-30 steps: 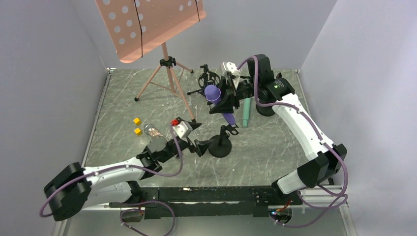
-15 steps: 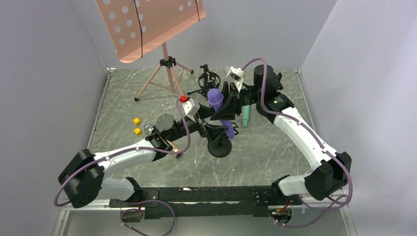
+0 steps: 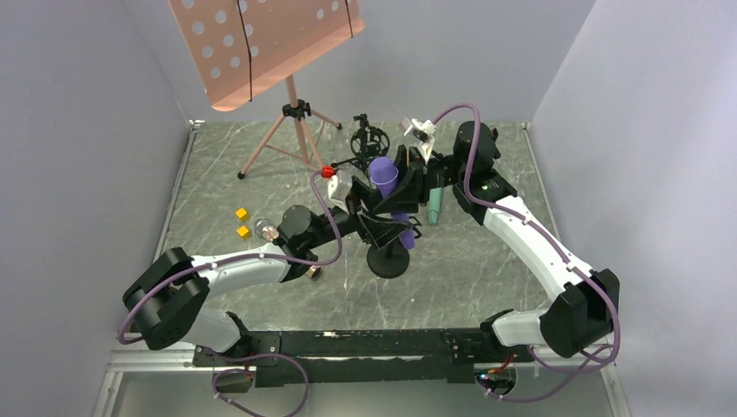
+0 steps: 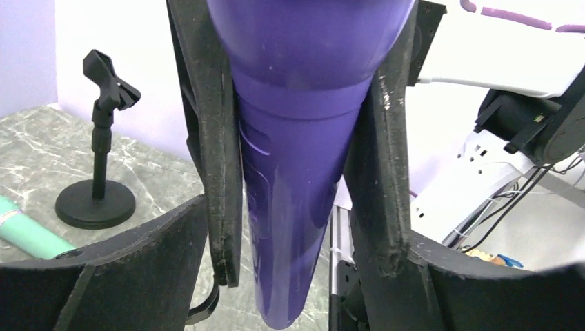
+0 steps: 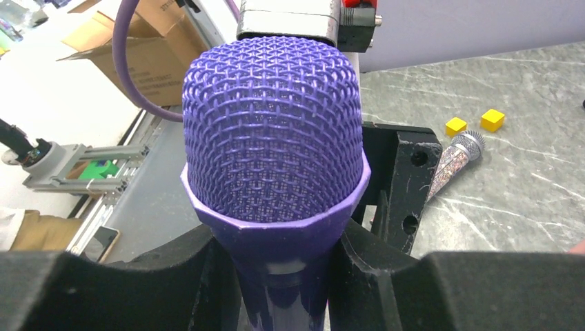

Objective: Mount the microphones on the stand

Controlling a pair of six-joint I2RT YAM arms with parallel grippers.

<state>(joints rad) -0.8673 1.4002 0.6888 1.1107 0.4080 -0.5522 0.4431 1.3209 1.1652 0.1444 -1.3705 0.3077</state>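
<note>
My left gripper (image 4: 307, 227) has swung in to mid-frame (jaws apart, narrowing) around the all-purple mesh-headed microphone (image 3: 382, 178), clamped in my right gripper (image 5: 279, 276) above the black round-based stand (image 3: 388, 259); taking it over with my left looks next.

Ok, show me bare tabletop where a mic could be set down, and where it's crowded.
Free: the near-right stretch between the round stand base and the right arm; the far-left strip between the tripod and the yellow cubes. Crowded: mid-table, around the purple microphone and mint-green microphone.
</note>
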